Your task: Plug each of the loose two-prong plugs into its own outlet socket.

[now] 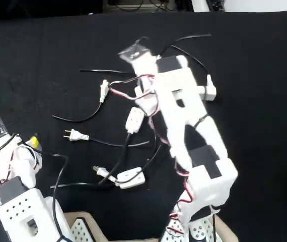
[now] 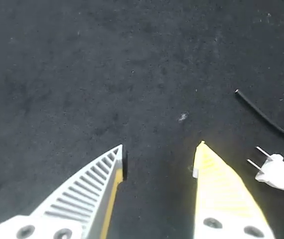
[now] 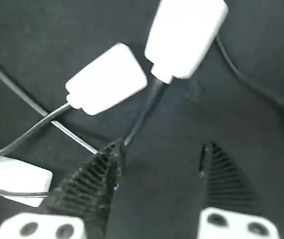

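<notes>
black table (image 1: 254,75) with loose white cord ends on black cords. landmark: middle socket (image 1: 134,118), a white block lying flat near the table's centre.

- two-prong plug (image 1: 74,135): well left of the middle socket in the high view, a little nearer the arm bases. prongs point away from the socket. loose on the table.
- second plug (image 1: 103,91): up-left of the middle socket, farther from the arm bases, loose.
- third plug (image 1: 101,173): below-left of the middle socket, just beside the end of a lower socket (image 1: 131,177). cannot tell if they touch or if the prongs are in.
- white cord end (image 1: 210,88): right of the middle socket, past the right arm (image 1: 194,136). plug or socket, cannot tell.

right tool (image 3: 159,149) hangs over the table close by the middle socket. its dark fingers (image 3: 94,184) are spread apart and pinch nothing. in the right wrist view a white block (image 3: 107,79) and a second white block (image 3: 184,35) lie just past the fingertips. they sit near each other but apart, each with a black cord. cannot tell which of them is the middle socket.

left tool (image 2: 160,147) is far left of the middle socket, by the near-left part of the table. its white finger (image 2: 94,191) and yellow finger (image 2: 221,189) are part open and hold nothing, over bare table. in the left wrist view the two-prong plug lies just beside the yellow finger, not touching it.
</notes>
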